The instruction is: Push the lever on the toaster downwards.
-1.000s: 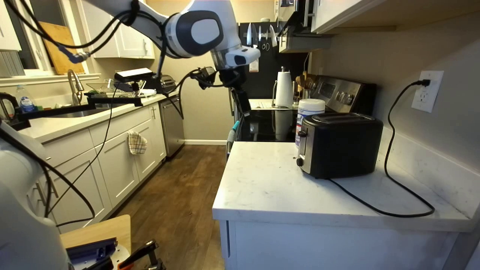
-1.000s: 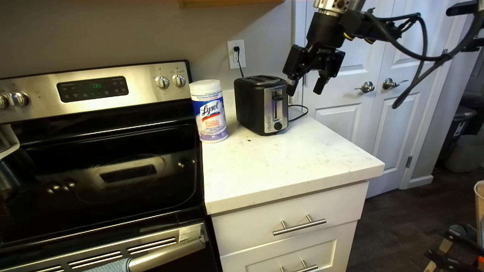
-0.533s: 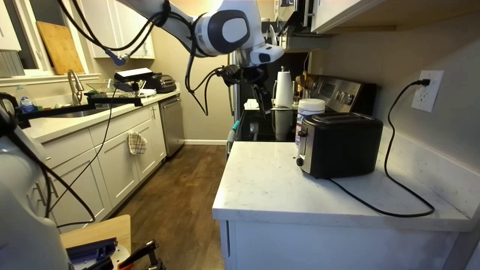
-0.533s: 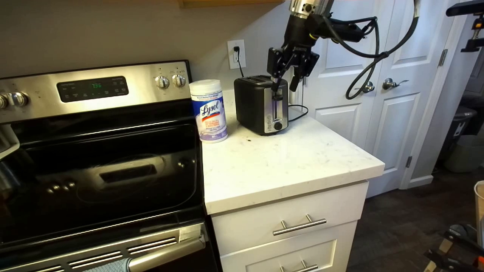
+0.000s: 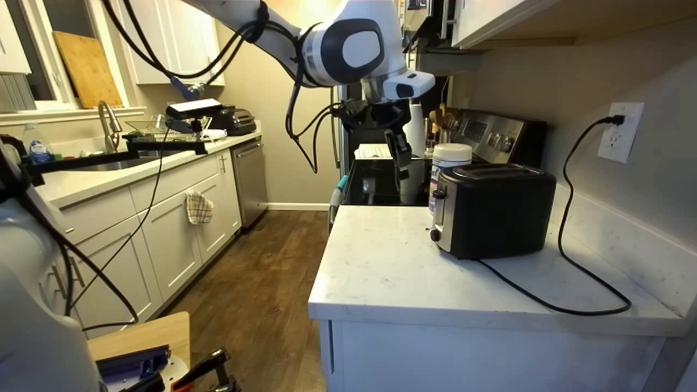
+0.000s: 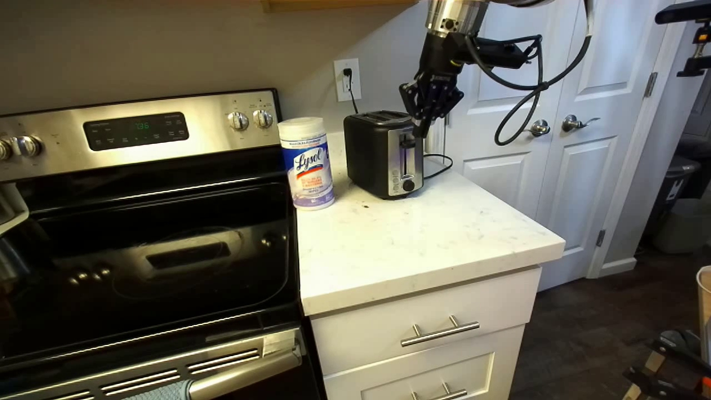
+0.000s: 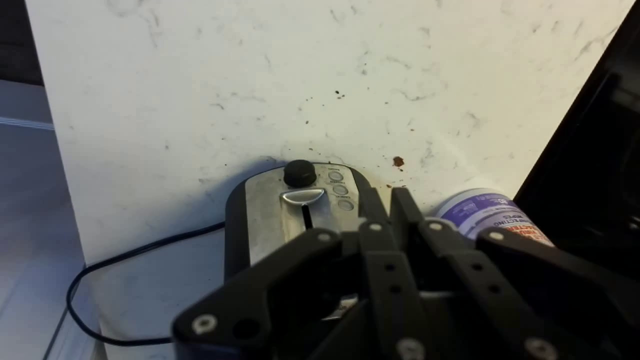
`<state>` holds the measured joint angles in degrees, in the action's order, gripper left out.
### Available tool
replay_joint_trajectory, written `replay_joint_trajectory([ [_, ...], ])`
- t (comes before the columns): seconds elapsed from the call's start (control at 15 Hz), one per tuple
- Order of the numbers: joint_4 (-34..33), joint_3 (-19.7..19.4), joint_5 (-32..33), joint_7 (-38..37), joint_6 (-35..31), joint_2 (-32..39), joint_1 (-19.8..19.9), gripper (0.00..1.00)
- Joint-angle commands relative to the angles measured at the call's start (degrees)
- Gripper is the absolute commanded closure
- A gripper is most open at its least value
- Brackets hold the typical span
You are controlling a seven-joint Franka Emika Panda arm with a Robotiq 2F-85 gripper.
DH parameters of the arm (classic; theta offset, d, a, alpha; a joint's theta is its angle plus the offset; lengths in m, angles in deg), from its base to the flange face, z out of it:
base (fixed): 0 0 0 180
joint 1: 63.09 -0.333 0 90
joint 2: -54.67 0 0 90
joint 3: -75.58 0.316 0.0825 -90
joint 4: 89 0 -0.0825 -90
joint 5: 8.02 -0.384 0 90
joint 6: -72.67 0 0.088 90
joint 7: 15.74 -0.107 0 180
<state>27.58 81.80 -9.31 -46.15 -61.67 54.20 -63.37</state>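
Observation:
The black toaster (image 5: pixel 498 215) with a silver front stands upright on the counter. Its black lever (image 5: pixel 439 194) sits near the top of the front slot; an exterior view also shows this lever (image 6: pixel 408 143). My gripper (image 6: pixel 420 133) points downward in front of that upper part, and in an exterior view space shows between the gripper (image 5: pixel 403 171) and the lever. In the wrist view the gripper (image 7: pixel 384 192) has its fingers almost together, a narrow gap with nothing in it. There the arm's linkage hides the lever; the toaster's dial (image 7: pixel 300 173) and slot are visible.
A wipes canister (image 6: pixel 308 166) stands right beside the toaster, by the black stove (image 6: pixel 166 250). The toaster's cord (image 7: pixel 145 247) loops over the white counter (image 6: pixel 433 239) to a wall outlet (image 5: pixel 621 133). A cabinet (image 5: pixel 523 19) overhangs the counter.
My arm has swung towards the toaster's front and come lower. The jaws, wide apart one second ago, have drawn nearly together.

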Motion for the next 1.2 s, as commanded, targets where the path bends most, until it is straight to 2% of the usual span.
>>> replay_joint_trajectory([
  [0.0, -1.8, -1.77, 0.49, 0.07, 0.27, 2.09, -0.62, 1.0],
  [0.67, -7.23, -6.03, -0.3, 0.78, 0.97, 8.54, -0.31, 1.0],
  [1.13, -8.03, -6.44, -1.03, 1.69, -0.36, 9.56, -0.63, 1.0],
])
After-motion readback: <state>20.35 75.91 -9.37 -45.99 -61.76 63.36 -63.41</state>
